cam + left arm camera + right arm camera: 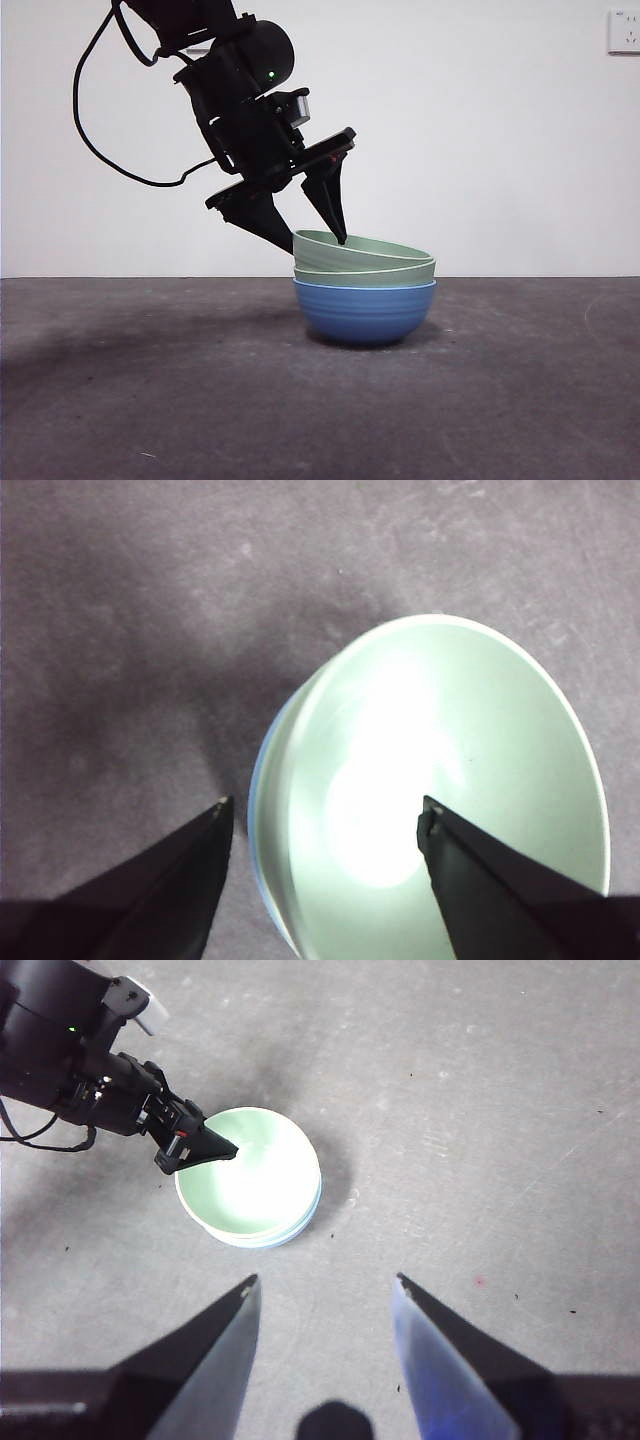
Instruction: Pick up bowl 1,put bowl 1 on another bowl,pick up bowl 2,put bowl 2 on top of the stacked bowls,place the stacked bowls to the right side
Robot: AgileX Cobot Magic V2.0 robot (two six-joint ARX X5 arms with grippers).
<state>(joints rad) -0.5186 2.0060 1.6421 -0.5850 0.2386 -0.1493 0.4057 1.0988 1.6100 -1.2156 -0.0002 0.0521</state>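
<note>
The blue ridged bowl (365,312) stands mid-table with two pale green bowls nested in it. The lower green bowl (366,273) sits level; the top green bowl (362,249) lies slightly tilted. My left gripper (308,232) is open and straddles the top bowl's left rim, one jaw outside and one inside. In the left wrist view the left gripper (327,808) spans that rim of the green bowl (450,750). My right gripper (325,1282) hangs open and empty, high above the table and well away from the stacked bowls (255,1170).
The left arm (90,1070) reaches over the stack from one side, with a black cable (100,150) looping behind it. A dark grey table (150,400) stretches on both sides of the bowls. A white wall socket (623,30) is at the back right.
</note>
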